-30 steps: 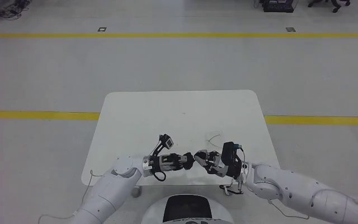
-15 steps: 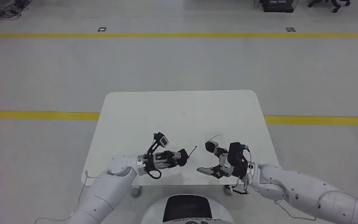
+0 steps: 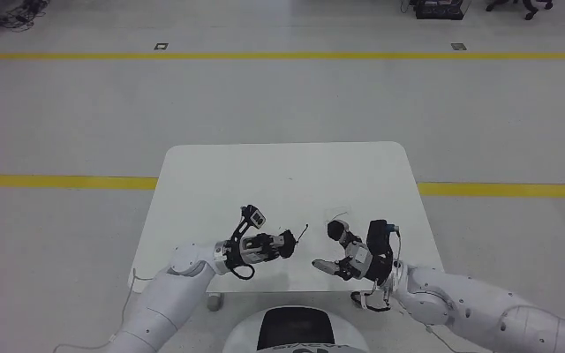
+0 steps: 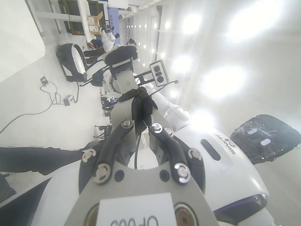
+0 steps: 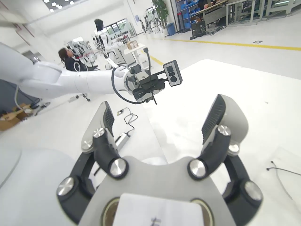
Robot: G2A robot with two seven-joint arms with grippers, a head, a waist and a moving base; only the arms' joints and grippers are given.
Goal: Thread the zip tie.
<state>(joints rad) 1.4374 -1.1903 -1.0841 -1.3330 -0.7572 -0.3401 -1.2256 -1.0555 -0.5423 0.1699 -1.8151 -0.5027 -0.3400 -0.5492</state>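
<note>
White table [image 3: 282,168] with rounded corners, dead centre of the top view. A yellow floor line [image 3: 79,182] runs straight across mid-frame, and a second yellow line [image 3: 265,56] crosses near the top edge. Just above that one, a floor plate [image 3: 161,46] upper left and another floor plate [image 3: 458,46] upper right. Over to the right wrist view: potted plant [image 5: 160,3] top centre, blue bin [image 5: 171,29] just beside it, shelving [image 5: 185,3] to the right. Power strip [image 5: 122,139] on the floor left of centre, black cable [image 5: 129,118] looping off it. Cardboard boxes [image 5: 9,119] at the left edge.
</note>
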